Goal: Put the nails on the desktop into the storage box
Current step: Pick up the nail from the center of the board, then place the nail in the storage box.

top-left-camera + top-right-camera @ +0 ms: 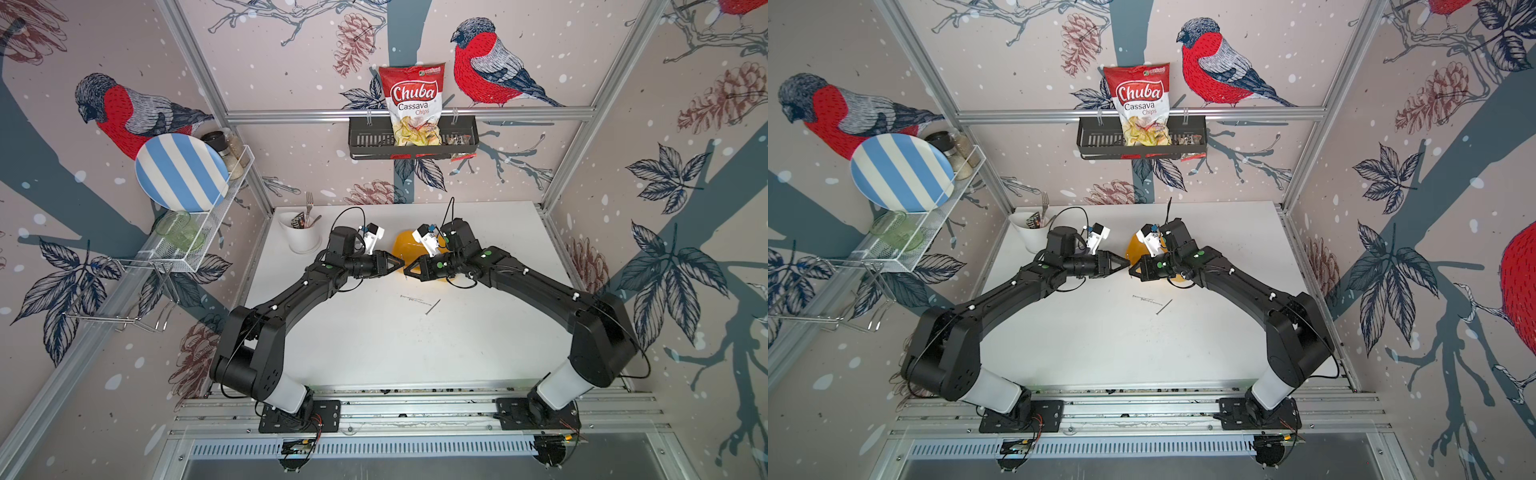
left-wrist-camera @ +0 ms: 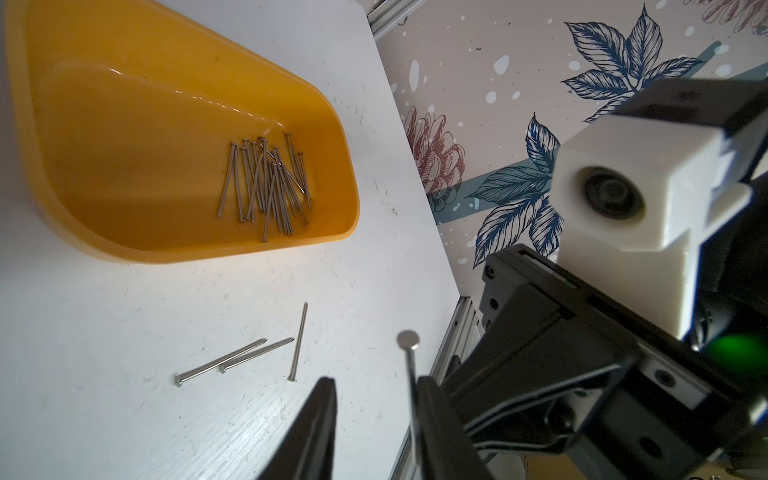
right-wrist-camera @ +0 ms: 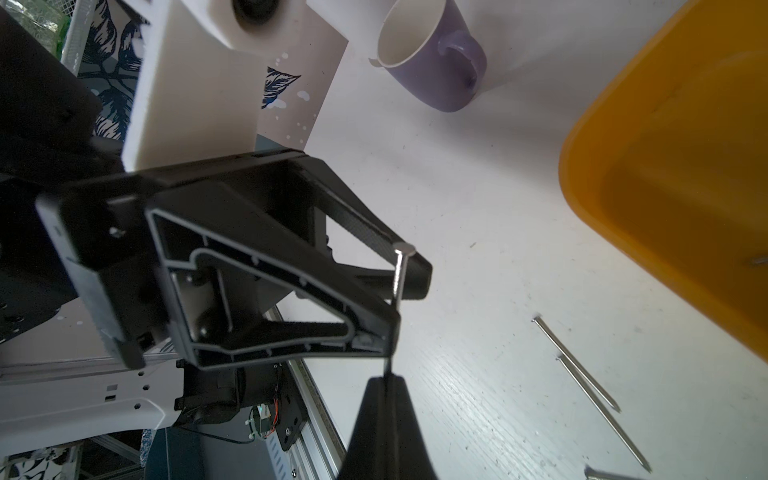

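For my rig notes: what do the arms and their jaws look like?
The left arm and right arm look alike: black links, white segment near the base, thin black cables, green dots by the wrist, white camera block. The jaws are black, triangular open frames.

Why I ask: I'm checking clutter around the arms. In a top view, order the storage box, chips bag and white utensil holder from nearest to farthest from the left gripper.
From the left gripper:
1. storage box, just beyond its tip.
2. white utensil holder, at the desktop's far left corner.
3. chips bag, up in the wall basket.
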Controlling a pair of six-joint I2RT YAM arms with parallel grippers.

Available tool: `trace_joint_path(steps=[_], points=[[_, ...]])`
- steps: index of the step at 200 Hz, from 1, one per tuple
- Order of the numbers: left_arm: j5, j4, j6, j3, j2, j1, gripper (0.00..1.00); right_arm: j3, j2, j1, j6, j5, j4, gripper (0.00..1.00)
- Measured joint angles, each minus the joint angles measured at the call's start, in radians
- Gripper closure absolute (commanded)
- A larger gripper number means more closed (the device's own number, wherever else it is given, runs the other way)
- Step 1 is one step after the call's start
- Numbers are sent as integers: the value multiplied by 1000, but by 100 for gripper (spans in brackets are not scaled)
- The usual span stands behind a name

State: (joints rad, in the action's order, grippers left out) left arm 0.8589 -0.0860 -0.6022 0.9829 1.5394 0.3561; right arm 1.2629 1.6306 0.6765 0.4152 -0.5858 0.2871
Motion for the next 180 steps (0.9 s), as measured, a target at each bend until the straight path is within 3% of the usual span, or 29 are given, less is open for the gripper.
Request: trace_joint_path(steps=[14,50,80,103,120,150,180], points=[[9,-8,-2,2,10,0,76,8,9,3,-1,0,4,100],[39,-23,-18,3,27,-2,100,25,32,3,-5,3,8,100],[50,-21,-19,3,31,-2,100,30,38,3,-17,3,7,100],[48,-5,-18,13,35,-2,100,29,38,-7,-16,6,7,68],[28,22,-2,56,50,-2,100,17,25,-25,-15,25,8,54],[-26,99,40,161,121,-2,100,-39,-74,-92,12,93,1,47],[-85,190,71,330,274,13,100,-91,-151,-164,38,185,20,46]])
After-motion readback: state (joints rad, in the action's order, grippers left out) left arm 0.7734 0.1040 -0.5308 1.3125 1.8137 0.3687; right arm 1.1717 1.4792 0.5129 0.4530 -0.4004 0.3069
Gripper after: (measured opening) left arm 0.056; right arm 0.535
